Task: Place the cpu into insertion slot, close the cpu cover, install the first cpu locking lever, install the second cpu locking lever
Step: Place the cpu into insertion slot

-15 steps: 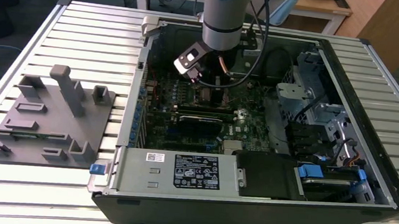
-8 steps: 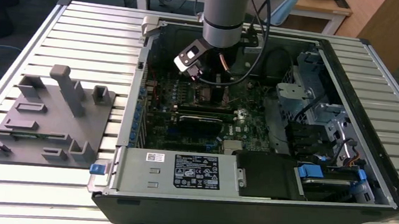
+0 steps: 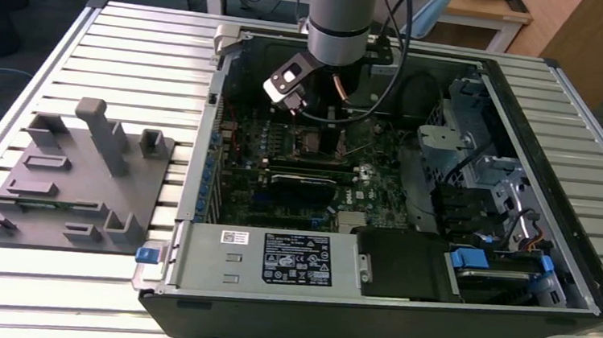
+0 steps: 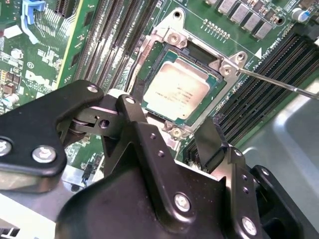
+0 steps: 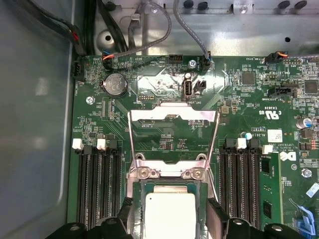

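Pale silvery-beige square cpu (image 4: 177,89) lies flat inside the insertion slot (image 4: 197,52), a dark square socket recess with a silvery metal rim on the green motherboard (image 5: 239,99). The chip looks level in the recess, with its metal top bare and uncovered. The cpu cover (image 5: 172,116), a thin silvery metal frame with a square window, stands folded open on its hinge at one edge of the socket, and green board shows through its window in the first wrist view. A thin silvery lever rod (image 4: 279,82) juts out from one corner of the socket, raised off the board.

The black metal pincer (image 4: 167,119) hangs over the socket, released. Its two fingers (image 4: 137,119) are spread wider than the chip, one near each of two opposite edges of the socket, and grasp nothing. Long black memory slots (image 5: 99,184) flank the socket on both sides.

In the exterior view the arm comes down from twelve o'clock into the open black computer case (image 3: 376,320), which sits on the slatted aluminium counter (image 3: 139,51). The socket area lies toward eleven o'clock of the case's middle. A grey moulded fixture block (image 3: 74,183) sits on the counter at nine o'clock of the case.
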`<state>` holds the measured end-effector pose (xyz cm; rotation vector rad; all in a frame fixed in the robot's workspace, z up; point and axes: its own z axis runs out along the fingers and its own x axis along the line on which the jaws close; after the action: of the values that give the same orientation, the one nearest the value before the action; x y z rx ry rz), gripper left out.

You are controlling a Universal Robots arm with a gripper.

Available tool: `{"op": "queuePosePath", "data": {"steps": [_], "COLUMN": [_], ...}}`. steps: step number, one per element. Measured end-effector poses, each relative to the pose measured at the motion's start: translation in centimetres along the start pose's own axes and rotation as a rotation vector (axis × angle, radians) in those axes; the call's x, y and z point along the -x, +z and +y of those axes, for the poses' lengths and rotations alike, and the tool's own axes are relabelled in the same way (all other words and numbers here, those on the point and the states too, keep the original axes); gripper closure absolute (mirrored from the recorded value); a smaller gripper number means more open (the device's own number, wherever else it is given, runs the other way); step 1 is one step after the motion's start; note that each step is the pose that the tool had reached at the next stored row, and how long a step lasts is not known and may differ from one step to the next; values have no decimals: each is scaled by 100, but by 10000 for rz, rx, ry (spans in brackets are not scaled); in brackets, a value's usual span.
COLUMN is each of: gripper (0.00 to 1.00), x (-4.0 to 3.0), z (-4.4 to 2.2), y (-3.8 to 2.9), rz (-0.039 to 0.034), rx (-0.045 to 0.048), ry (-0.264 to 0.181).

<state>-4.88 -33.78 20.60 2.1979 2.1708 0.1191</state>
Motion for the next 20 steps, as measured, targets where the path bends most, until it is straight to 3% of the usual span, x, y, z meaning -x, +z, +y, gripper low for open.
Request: {"op": "queuePosePath", "data": {"steps": [7,11,12,14,15,18,19,20], "gripper": [34,53,53,64,64,82,82,88], "x": [0,0,0,0,0,0,0,0], "z": [1,1,1,1,1,2,2,2], "y": [-9,-13,-14,-16,-17,-21,-22,-23], "rz": [-3,-3,-3,-3,-3,-3,-3,-3], "rx": [-1,-2,-2,-2,-2,-2,-1,-2], "ry": [0,0,0,0,0,0,0,0]}}
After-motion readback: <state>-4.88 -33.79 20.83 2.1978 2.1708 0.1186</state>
